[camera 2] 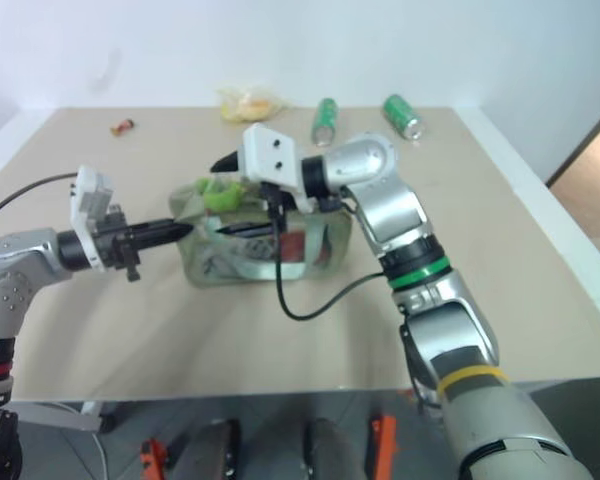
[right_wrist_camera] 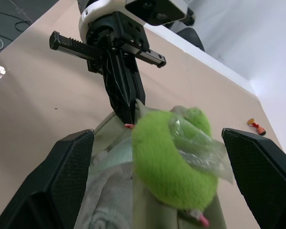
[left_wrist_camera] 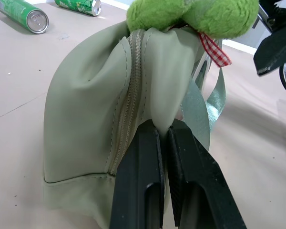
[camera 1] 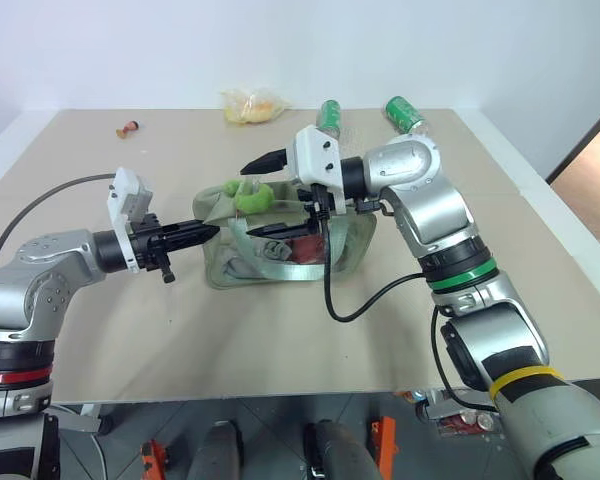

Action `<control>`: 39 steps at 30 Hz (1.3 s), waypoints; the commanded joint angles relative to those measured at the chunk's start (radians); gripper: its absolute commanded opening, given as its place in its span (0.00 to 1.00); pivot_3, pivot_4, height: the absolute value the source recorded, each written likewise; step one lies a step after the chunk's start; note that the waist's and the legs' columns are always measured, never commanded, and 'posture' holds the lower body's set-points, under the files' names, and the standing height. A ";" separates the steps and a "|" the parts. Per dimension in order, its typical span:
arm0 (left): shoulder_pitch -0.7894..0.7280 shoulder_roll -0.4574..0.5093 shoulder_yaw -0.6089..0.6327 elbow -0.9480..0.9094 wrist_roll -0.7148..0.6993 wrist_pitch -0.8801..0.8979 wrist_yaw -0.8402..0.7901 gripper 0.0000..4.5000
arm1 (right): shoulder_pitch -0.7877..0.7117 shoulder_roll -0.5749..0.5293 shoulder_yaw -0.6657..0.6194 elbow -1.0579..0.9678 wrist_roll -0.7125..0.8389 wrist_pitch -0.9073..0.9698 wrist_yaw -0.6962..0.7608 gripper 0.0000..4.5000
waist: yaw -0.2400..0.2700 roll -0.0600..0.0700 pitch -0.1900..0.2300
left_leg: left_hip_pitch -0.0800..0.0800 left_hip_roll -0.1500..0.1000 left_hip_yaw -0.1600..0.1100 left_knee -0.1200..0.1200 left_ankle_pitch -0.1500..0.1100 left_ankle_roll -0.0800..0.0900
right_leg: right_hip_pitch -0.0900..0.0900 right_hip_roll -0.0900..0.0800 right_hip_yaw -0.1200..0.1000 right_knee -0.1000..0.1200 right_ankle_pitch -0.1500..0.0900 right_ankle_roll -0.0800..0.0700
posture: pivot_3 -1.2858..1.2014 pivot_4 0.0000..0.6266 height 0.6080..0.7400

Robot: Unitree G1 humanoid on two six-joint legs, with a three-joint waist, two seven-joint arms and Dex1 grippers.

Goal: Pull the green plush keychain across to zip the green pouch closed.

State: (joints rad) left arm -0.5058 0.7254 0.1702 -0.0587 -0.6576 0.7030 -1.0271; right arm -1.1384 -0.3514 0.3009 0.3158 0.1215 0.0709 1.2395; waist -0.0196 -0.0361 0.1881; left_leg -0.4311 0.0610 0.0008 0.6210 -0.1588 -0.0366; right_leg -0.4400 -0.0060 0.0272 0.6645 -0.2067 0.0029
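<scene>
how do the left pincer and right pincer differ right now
The left pincer is shut, pinching the end fabric of the green pouch; the right pincer stands wide open and holds nothing. The left reaches the pouch from its end, near level; the right comes over the top, its black fingers on either side of the green plush keychain without touching it. Both have two black fingers and point toward the same pouch.
</scene>
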 commanded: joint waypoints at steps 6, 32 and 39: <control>-0.004 -0.002 -0.010 -0.033 -0.005 -0.001 0.004 0.00 | -0.039 0.008 -0.016 0.027 -0.010 -0.040 0.001 0.37 | 0.000 0.000 0.000 | 0.000 0.000 0.000 0.000 0.000 0.000 | 0.000 0.000 0.000 0.000 0.000 0.000 | 0.52 0.24 1.00; -0.012 -0.001 -0.018 -0.037 -0.013 0.005 0.010 0.00 | -0.096 -0.267 -0.130 0.056 0.005 -0.065 0.087 0.01 | 0.002 0.000 0.000 | -0.001 -0.001 0.000 0.000 0.000 0.000 | -0.001 -0.002 -0.001 -0.001 -0.001 0.000 | 0.52 0.24 1.00; -0.017 -0.007 -0.024 -0.029 -0.012 0.002 0.010 0.00 | -0.028 -0.414 -0.091 0.015 -0.057 -0.133 0.155 0.01 | 0.001 0.000 0.000 | -0.001 -0.001 0.000 -0.001 0.000 0.000 | -0.001 -0.002 0.000 -0.001 -0.001 0.000 | 0.52 0.24 1.00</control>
State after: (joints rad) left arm -0.5090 0.7232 0.1626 -0.0694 -0.6658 0.7046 -1.0107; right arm -1.1578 -0.7319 0.2229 0.3717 0.0851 -0.0310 1.3803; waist -0.0181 -0.0360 0.1883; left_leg -0.4318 0.0599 0.0010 0.6204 -0.1589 -0.0366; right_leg -0.4405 -0.0077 0.0269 0.6635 -0.2079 0.0031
